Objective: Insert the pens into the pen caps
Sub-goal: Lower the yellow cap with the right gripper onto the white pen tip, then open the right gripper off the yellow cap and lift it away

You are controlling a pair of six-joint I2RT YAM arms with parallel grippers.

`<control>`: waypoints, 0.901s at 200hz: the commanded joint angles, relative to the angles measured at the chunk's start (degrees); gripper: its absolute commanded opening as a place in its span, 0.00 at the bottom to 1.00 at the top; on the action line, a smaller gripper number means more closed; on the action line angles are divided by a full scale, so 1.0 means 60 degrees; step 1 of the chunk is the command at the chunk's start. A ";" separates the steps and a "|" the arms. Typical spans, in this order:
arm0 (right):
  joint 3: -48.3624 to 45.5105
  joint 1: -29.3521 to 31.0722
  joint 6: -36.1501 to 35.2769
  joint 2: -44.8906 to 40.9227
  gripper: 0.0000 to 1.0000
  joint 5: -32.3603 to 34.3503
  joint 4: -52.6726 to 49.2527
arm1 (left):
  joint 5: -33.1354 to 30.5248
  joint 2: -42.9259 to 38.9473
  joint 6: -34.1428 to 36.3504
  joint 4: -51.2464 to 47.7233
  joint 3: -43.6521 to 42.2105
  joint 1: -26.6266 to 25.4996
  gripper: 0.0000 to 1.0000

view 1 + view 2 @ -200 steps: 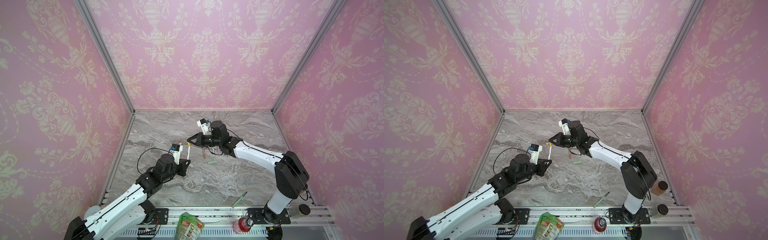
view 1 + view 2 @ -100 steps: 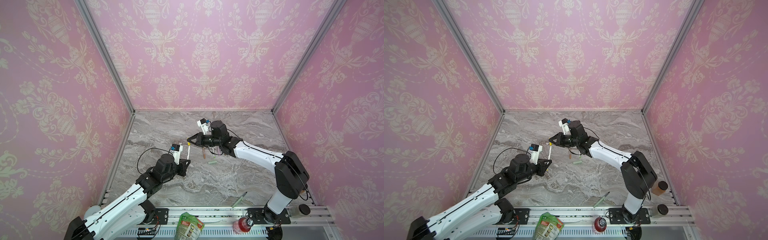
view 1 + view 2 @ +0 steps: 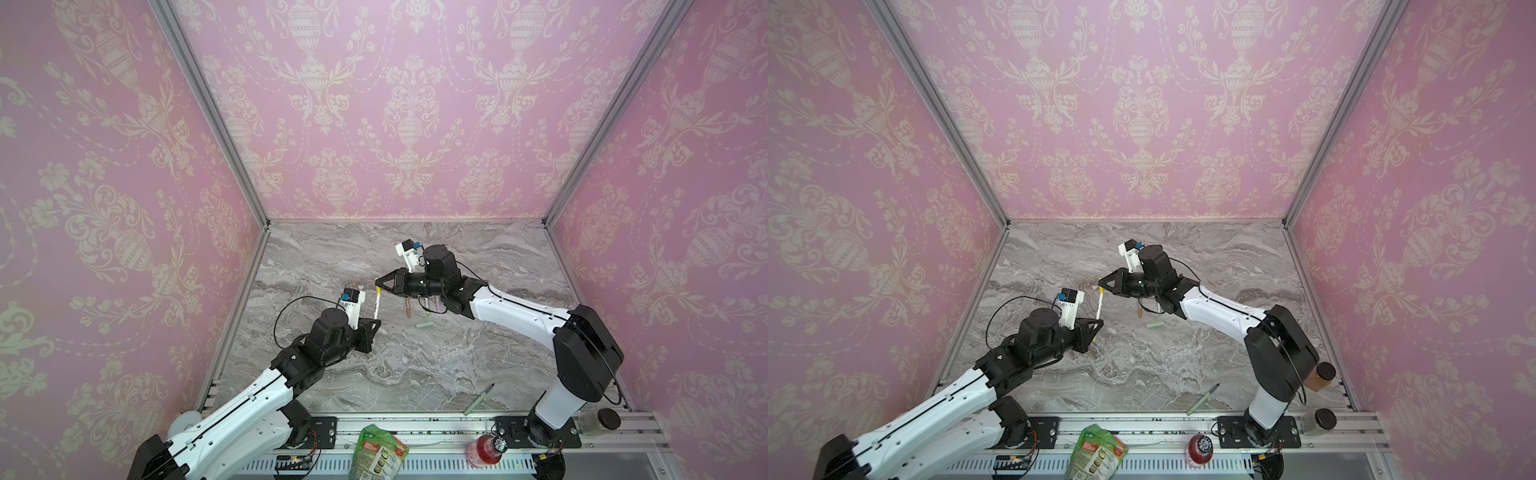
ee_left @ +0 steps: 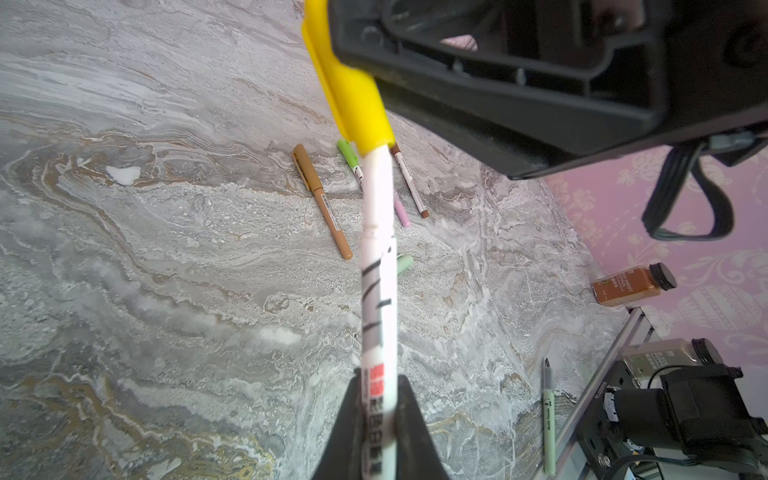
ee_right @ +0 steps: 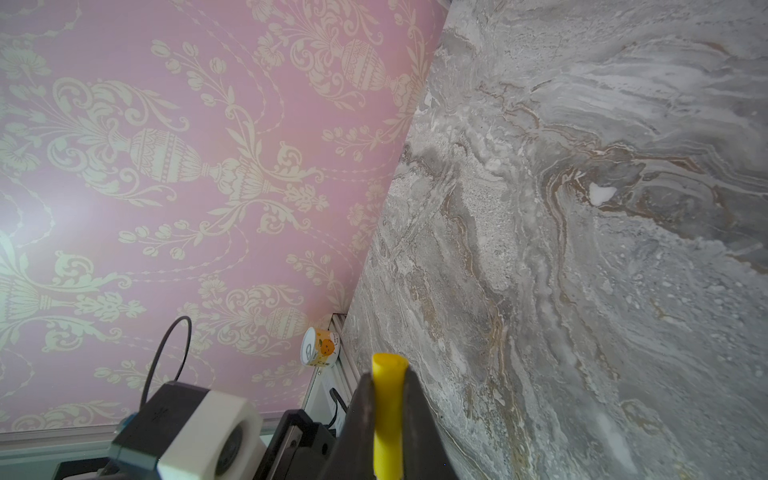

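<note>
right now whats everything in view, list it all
white pen: 1, white, gripped, tip end in yellow cap
yellow cap: 1, yellow, gripped, raised
tan pen: 1, tan, capped, mid table
lime-capped pen: 1, white barrel, beside it
pink pen: 1, pink, same cluster
brown-capped pen: 1, white barrel, same cluster
pale green cap: 1, loose, near cluster
pale green pen: 1, uncapped, front edge
brown bottle: 1, right of table
jar: 1, dark lid, front rail
red bottle: 1, front rail
snack bag: 1, green, front rail
can: 1, white, front left corner
table: 1, grey marble
left end effector: shut on white pen
right end effector: shut on yellow cap
</note>
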 commanded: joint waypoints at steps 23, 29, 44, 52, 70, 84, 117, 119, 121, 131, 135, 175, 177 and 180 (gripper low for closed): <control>-0.0375 0.0315 0.0211 -0.0497 0.00 0.0335 0.0242 | -0.0617 -0.0174 -0.0453 0.0538 -0.0046 0.0053 0.00; -0.0436 0.0359 0.0264 -0.0512 0.00 0.0390 0.0337 | -0.0650 -0.0151 -0.0506 0.0687 -0.0061 0.0047 0.00; -0.0608 0.0462 0.0419 -0.0547 0.00 0.0528 0.0614 | -0.0717 -0.0083 -0.0605 0.1042 -0.0079 0.0056 0.00; -0.0680 0.0512 0.0472 -0.0572 0.00 0.0588 0.0694 | -0.0732 -0.0026 -0.0621 0.1192 -0.0083 0.0056 0.00; -0.0811 0.0605 0.0565 -0.0597 0.00 0.0705 0.0865 | -0.0768 0.0110 -0.0644 0.1485 -0.0037 0.0058 0.00; -0.0907 0.0654 0.0636 -0.0621 0.00 0.0762 0.0956 | -0.0776 0.0182 -0.0634 0.1695 -0.0030 0.0048 0.00; -0.0959 0.0726 0.0623 -0.0613 0.00 0.0708 0.0895 | -0.0672 0.0329 -0.0539 0.2032 0.0070 0.0045 0.00; -0.0963 0.0731 0.0611 -0.0602 0.00 0.0696 0.0882 | -0.0655 0.0337 -0.0525 0.2033 0.0070 0.0052 0.00; -0.0957 0.0737 0.0601 -0.0606 0.00 0.0675 0.0868 | -0.0647 0.0345 -0.0503 0.2052 0.0085 0.0054 0.00; -0.0978 0.0740 0.0579 -0.0595 0.00 0.0614 0.0828 | -0.0602 0.0381 -0.0413 0.2072 0.0124 0.0052 0.00; -0.0980 0.0739 0.0579 -0.0572 0.00 0.0575 0.0826 | -0.0587 0.0398 -0.0378 0.2072 0.0143 0.0052 0.00; -0.0827 0.0726 0.0306 -0.0547 0.05 0.0266 0.0467 | -0.0393 0.0352 0.0066 0.2012 0.0210 0.0053 0.00; -0.0795 0.0713 0.0279 -0.0552 0.07 0.0238 0.0431 | -0.0365 0.0353 0.0099 0.1995 0.0204 0.0050 0.00; -0.0762 0.0707 0.0227 -0.0574 0.09 0.0210 0.0386 | -0.0322 0.0354 0.0136 0.1955 0.0227 0.0047 0.00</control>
